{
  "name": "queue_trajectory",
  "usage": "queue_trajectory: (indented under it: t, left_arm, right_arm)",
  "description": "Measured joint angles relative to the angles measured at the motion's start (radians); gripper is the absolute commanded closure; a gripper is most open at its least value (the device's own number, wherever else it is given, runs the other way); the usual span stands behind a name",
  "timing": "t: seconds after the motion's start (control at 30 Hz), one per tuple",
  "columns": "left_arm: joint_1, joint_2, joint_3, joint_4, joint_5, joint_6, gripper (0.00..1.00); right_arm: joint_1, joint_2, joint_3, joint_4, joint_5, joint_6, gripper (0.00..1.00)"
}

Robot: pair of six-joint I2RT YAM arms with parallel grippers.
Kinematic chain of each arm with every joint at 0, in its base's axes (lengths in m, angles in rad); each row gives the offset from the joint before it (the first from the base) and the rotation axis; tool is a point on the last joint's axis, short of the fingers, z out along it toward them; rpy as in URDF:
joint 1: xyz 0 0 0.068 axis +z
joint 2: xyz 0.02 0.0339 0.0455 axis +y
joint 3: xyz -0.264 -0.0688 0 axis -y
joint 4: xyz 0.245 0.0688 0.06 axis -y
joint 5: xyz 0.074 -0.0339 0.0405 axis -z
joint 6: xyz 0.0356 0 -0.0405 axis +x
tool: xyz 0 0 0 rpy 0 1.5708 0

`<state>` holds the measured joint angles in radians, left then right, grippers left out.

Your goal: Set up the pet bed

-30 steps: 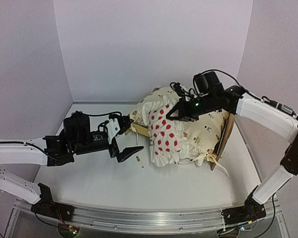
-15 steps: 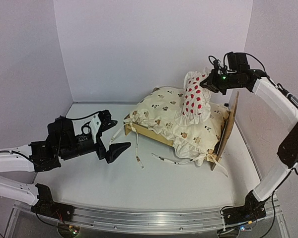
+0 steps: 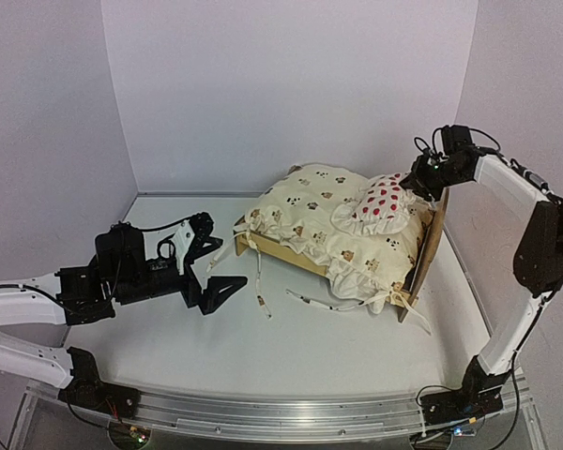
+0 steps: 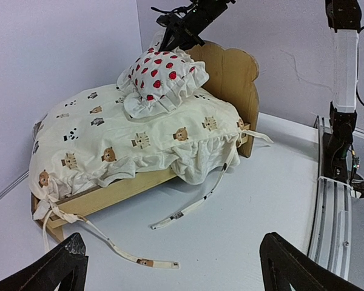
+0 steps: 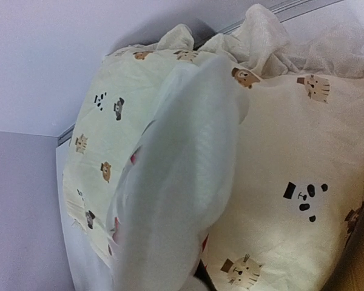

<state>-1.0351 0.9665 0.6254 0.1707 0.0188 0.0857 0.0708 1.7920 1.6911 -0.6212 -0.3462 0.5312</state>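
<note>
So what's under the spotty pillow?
The animal-print quilt lies right under the pillow, spread over the wooden pet bed. The bed's base shows below the quilt's edge.

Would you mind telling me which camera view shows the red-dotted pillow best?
The left wrist view: the pillow shows nearly whole there, lying on the quilt by the headboard. The top external view shows it smaller, from above. The right wrist view catches only its white ruffle, close up, with slivers of red.

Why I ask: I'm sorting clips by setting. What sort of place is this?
Likely a robot lab cell: plain walls box in the white table, robot arms mount on a metal rail.
</note>
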Motion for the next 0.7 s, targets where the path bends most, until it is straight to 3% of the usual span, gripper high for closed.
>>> queue_trajectory:
  t: [0.13,0.4,0.53,0.7]
  left_arm:
    - [0.0,0.001,0.0,-0.015,0.004,-0.006,0.0]
    - [0.0,0.003,0.001,-0.016,-0.006,-0.017,0.0]
    - [0.0,0.002,0.009,-0.033,-0.04,-0.036,0.0]
    - [0.0,-0.004,0.01,-0.066,-0.109,-0.062,0.0]
  right_arm:
    - [0.002,-0.02,-0.062,0.0,0.029,0.002,0.72]
    - [0.013,-0.118,-0.121,-0.015,0.107,-0.026,0.17]
    - [0.016,-0.154,-0.09,-0.047,0.141,-0.046,0.02]
    - [0.01,-0.189,-0.003,-0.098,0.193,-0.077,0.02]
